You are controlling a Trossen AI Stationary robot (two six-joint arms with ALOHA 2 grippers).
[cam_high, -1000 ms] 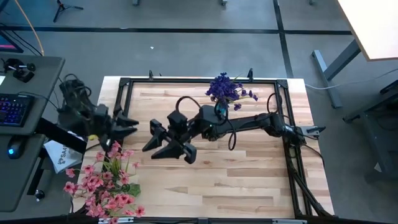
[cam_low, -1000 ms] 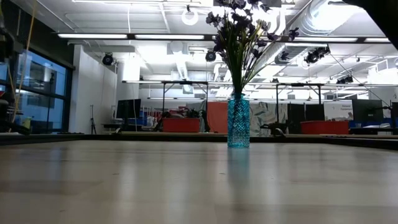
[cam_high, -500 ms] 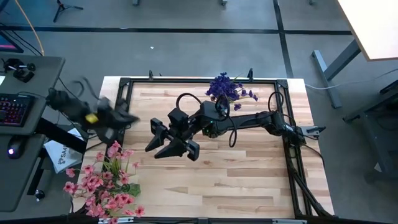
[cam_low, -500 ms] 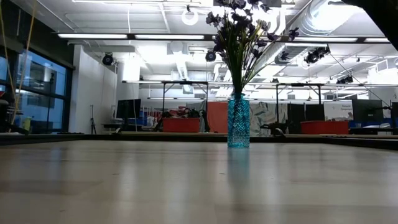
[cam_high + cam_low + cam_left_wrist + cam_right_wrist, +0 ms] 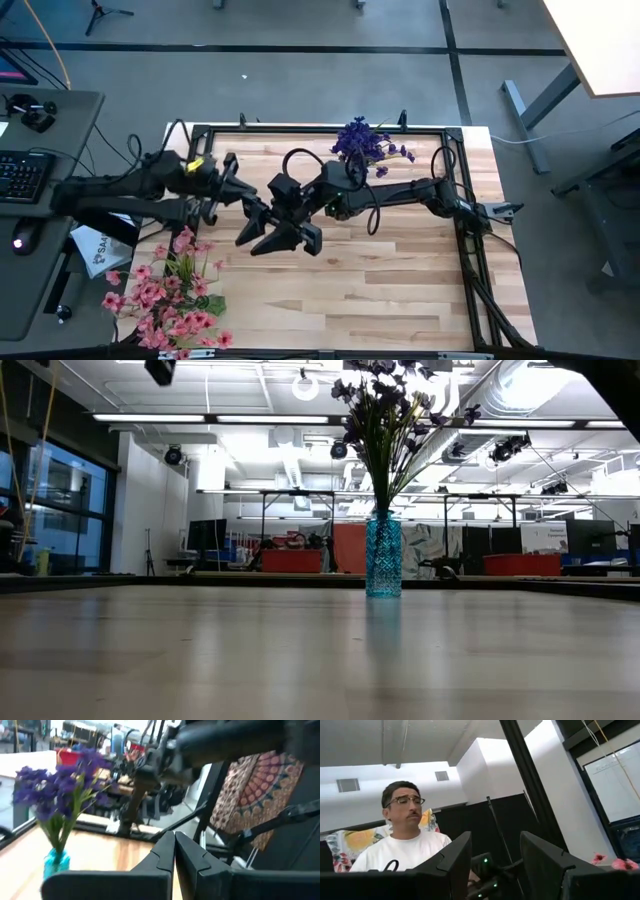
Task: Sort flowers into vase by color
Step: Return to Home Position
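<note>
Purple flowers (image 5: 365, 143) stand stems-down in a blue vase (image 5: 383, 555) at the table's far side, right of the middle; they also show in the left wrist view (image 5: 60, 790). Pink flowers (image 5: 170, 295) stand upright in a bunch at the table's near left corner. My left gripper (image 5: 230, 185) hovers over the table's left part, shut with nothing between its fingers (image 5: 174, 847). My right gripper (image 5: 275, 240) hangs open just to its right, near the table's middle, with nothing between its fingers (image 5: 495, 857).
A black metal frame (image 5: 195, 150) runs round the table's edges. A desk with a keyboard (image 5: 20, 175) stands off the left edge. A person in a white shirt (image 5: 405, 850) sits beyond the table. The two grippers are close together.
My left gripper has swung from above the pink flowers at the table's left edge toward the middle, ending close beside the right gripper, and it has shut on nothing. The flowers have stayed where they were.
</note>
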